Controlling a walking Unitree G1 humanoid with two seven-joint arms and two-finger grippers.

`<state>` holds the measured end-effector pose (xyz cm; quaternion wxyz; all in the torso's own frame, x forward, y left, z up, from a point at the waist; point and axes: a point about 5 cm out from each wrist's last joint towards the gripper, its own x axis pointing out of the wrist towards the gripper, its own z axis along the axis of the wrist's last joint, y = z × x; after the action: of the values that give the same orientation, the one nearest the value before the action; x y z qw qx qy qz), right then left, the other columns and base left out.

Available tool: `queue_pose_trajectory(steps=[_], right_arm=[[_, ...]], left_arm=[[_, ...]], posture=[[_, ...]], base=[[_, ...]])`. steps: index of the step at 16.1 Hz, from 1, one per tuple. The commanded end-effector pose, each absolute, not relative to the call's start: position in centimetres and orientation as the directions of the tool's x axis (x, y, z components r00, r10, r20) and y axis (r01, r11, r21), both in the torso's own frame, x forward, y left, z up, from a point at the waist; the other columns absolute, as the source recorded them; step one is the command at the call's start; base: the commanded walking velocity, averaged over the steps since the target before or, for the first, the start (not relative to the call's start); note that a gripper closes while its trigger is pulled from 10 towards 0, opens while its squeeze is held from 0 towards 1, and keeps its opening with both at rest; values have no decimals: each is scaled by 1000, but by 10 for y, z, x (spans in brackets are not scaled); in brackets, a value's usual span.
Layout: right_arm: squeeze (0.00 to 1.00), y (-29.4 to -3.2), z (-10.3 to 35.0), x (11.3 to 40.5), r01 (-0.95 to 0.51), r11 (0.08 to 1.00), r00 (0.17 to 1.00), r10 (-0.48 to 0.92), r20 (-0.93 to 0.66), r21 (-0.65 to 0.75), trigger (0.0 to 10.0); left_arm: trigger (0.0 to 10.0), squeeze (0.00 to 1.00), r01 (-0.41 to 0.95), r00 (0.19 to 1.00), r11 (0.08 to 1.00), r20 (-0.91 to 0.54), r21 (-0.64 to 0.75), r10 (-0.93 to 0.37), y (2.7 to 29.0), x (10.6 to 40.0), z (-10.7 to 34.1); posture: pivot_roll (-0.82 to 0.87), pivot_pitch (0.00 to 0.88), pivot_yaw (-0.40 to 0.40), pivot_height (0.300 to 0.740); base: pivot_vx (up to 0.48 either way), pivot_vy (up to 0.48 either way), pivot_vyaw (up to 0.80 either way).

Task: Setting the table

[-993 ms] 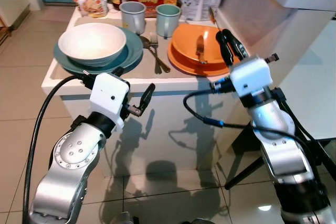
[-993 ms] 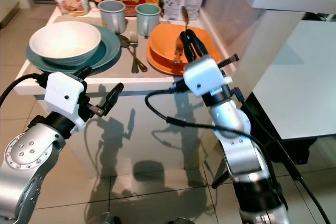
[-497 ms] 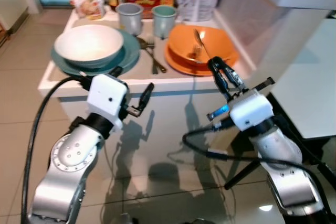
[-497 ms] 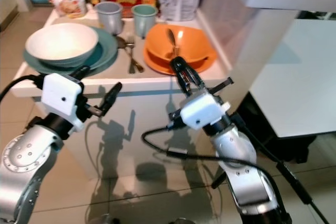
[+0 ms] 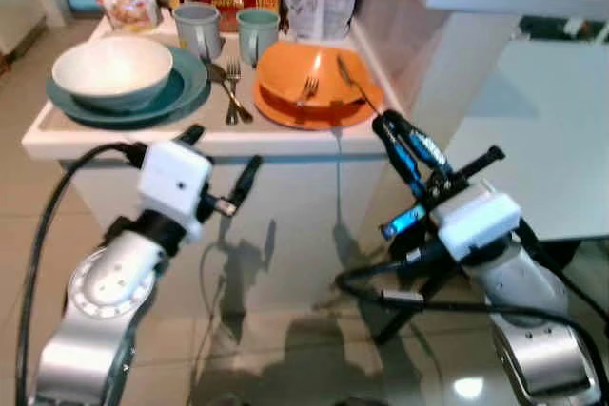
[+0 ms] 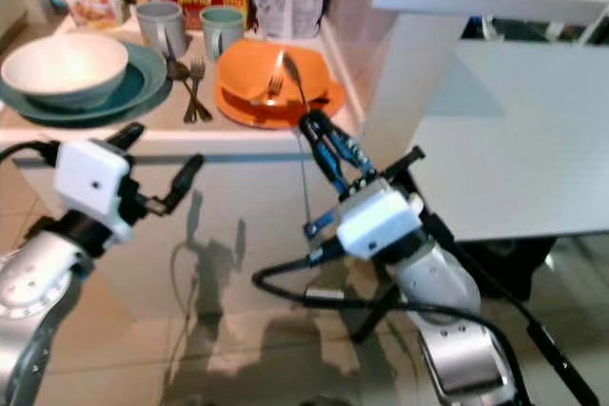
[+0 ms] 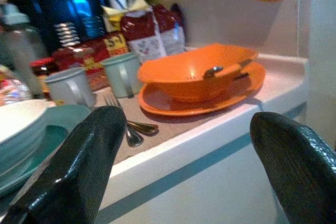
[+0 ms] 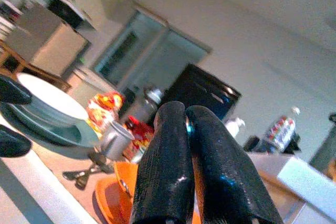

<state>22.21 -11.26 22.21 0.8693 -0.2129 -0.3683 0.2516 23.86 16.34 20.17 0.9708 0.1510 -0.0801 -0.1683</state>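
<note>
Both pincers hang in front of the table, below its edge, the right holding a spoon, the left nothing.

The right pincer (image 6: pixel 324 145) is clenched, its fingers pressed together and angled up toward the orange bowl (image 5: pixel 314 92), which sits on an orange plate (image 5: pixel 357 113) with a fork (image 5: pixel 306 90) inside. The left pincer (image 5: pixel 221 170) is released, fingers spread wide. Further left a white bowl (image 5: pixel 112 69) rests on a teal plate (image 5: pixel 186 83); cutlery (image 5: pixel 229 92) lies between the settings, two mugs (image 5: pixel 224 33) behind.
</note>
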Motion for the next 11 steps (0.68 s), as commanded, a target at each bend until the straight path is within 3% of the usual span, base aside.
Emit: queue_pose_trajectory(steps=[1,6,8,11], right_arm=[[0,-114,222,219,-295,778,598,603,528,-555,10000],[0,-110,220,218,-320,775,600,611,517,-545,10000],[0,-118,210,232,-236,777,700,553,453,-584,10000],[0,-131,199,248,-145,758,775,487,403,-636,10000]], left_arm=[[10000,0,328,920,890,108,317,-377,159,237,202],[10000,0,319,922,890,110,325,-371,158,238,202],[10000,0,272,939,908,119,319,-324,159,244,201],[10000,0,214,962,926,98,312,-255,155,254,191]], posture=[[39,48,-41,740],[42,38,-44,740],[39,30,-43,740],[32,19,-41,740]], base=[[0,-480,0],[0,-480,0],[0,-480,0],[0,-480,0]])
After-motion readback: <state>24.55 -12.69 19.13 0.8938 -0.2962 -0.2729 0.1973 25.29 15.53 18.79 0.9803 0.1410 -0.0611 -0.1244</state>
